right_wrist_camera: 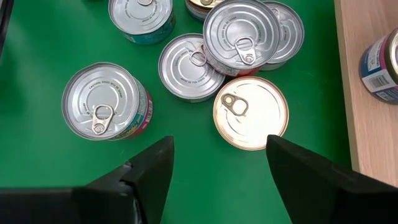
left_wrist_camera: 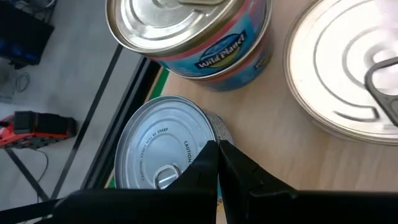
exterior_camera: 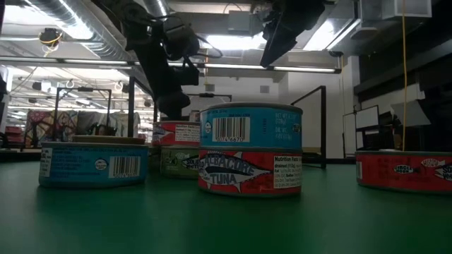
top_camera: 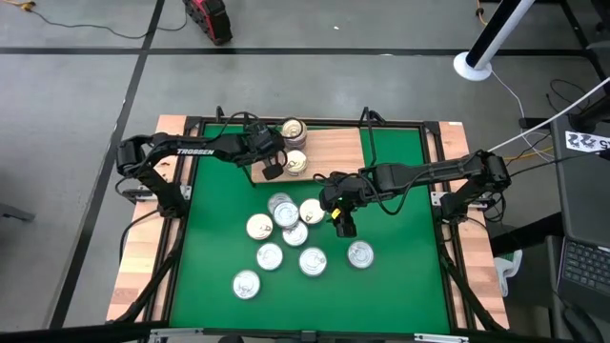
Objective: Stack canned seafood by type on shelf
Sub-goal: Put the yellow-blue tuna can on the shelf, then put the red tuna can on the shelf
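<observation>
Right gripper [top_camera: 342,221] hovered mid-frame, fingers wide and empty, pale-gold tin [right_wrist_camera: 250,112] just ahead between them. Left gripper [top_camera: 274,160] closed, empty, over shelf [top_camera: 334,148] tins [top_camera: 294,162], upper centre.

Even overhead light on the green bench [top_camera: 400,286]; soft, short shadows. Low view dim and backlit: ceiling strip lights [exterior_camera: 74,29] flare, arms read as silhouettes. Tin lids [right_wrist_camera: 250,112] show mild glare. Left wrist view's nearest parts blur.
</observation>
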You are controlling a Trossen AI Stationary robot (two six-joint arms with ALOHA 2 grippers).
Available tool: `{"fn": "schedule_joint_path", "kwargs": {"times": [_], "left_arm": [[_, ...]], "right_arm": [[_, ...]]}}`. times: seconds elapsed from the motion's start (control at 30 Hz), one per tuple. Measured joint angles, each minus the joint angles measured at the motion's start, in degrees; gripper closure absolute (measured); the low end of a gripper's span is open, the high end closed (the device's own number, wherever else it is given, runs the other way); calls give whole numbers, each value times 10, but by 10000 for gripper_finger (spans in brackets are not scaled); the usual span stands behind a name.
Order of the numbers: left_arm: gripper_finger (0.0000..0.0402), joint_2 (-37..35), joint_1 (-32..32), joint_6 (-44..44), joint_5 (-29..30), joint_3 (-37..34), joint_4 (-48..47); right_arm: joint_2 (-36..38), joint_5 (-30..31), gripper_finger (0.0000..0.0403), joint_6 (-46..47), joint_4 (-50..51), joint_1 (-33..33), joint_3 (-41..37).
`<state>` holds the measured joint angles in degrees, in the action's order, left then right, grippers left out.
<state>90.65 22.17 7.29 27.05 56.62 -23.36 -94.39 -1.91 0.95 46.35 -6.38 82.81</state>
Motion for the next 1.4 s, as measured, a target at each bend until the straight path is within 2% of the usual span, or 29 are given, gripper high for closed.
{"fn": "schedule_joint_path", "kwargs": {"times": [0.13,0.5,0.8,0.97,1.17,1.4], "left_arm": [[392,0,0,1,1,0,0],[317,-1,0,-3,2,0,1],[306,-37,-31,16,2,16,-5],[311,-74,-74,-7,2,31,-34],[308,-113,-156,-94,-1,32,-34],[317,-112,-281,-142,-60,32,-30]], "right_arm": [[0,0,148,0,0,0,0],[0,0,148,0,1,0,0],[0,0,148,0,3,0,0],[0,-3,148,0,16,0,0],[0,-7,148,0,42,-1,0],[0,-9,148,-15,40,-36,0]]}}
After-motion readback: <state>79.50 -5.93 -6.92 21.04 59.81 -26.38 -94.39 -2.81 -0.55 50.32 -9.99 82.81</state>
